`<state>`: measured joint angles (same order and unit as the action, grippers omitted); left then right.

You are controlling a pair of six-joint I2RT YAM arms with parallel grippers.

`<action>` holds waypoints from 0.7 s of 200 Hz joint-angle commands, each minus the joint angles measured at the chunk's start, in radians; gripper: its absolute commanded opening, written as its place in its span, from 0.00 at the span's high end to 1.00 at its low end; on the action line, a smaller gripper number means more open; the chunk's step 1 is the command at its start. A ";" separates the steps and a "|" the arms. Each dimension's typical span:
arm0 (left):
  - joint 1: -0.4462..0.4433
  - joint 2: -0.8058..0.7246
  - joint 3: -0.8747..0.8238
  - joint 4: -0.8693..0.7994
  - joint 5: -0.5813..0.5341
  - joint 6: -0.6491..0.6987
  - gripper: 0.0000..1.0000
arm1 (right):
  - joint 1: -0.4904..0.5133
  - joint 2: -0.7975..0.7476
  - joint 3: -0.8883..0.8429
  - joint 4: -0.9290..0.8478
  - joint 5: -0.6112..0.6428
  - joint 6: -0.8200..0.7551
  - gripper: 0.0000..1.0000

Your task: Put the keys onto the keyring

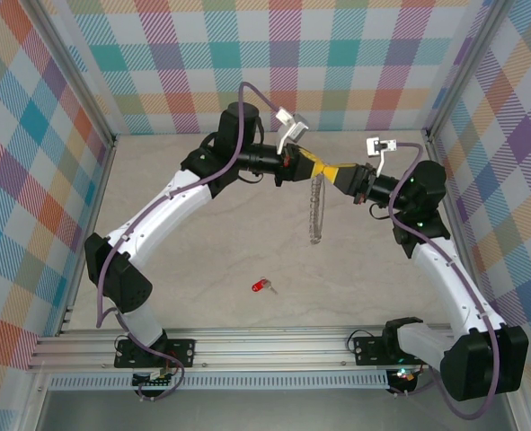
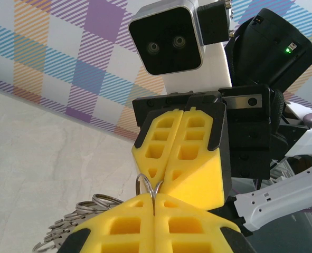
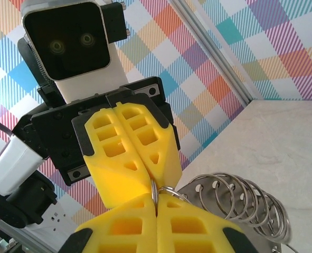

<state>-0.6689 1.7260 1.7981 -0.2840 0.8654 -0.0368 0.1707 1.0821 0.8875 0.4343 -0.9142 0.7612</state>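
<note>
Over the table (image 1: 202,260) you had left tool (image 1: 312,167) & right tool (image 1: 328,171) tip to tip, each pinching, prob. the same end link of, the keyring (image 1: 316,211), rest hanging. Key (image 1: 262,286) lay near the front edge, well apart, unthreaded: main step remained.

keyring (image 1: 317,215): top end pinched where both grippers meet
left gripper (image 1: 310,166): just left of keyring's top, touching
right gripper (image 1: 332,172): just right of keyring's top, touching
key (image 1: 263,287): on table (image 1: 202,269), before and left of keyring, well apart
</note>
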 commanded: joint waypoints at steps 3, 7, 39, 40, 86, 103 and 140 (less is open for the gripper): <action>-0.007 -0.023 0.003 0.064 -0.071 -0.029 0.91 | 0.010 -0.020 0.034 -0.050 0.039 -0.068 1.00; -0.006 -0.032 -0.007 0.074 -0.098 -0.036 0.86 | 0.010 -0.022 0.034 -0.053 0.042 -0.073 1.00; 0.029 -0.140 -0.184 0.275 -0.300 -0.185 0.55 | 0.004 -0.022 0.017 -0.009 0.053 -0.075 1.00; 0.030 -0.143 -0.190 0.279 -0.305 -0.192 0.55 | 0.004 -0.022 0.017 -0.006 0.052 -0.074 1.00; 0.045 -0.226 -0.352 0.454 -0.390 -0.359 0.49 | 0.003 0.020 0.020 0.155 0.033 -0.024 1.00; 0.045 -0.241 -0.388 0.508 -0.386 -0.407 0.49 | 0.003 0.048 0.031 0.241 0.029 0.002 1.00; 0.045 -0.241 -0.437 0.670 -0.345 -0.524 0.55 | 0.004 0.072 0.036 0.372 0.085 0.038 1.00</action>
<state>-0.6254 1.5074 1.3891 0.2024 0.5037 -0.4477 0.1726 1.1511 0.8894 0.6136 -0.8677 0.7605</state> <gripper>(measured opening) 0.468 0.050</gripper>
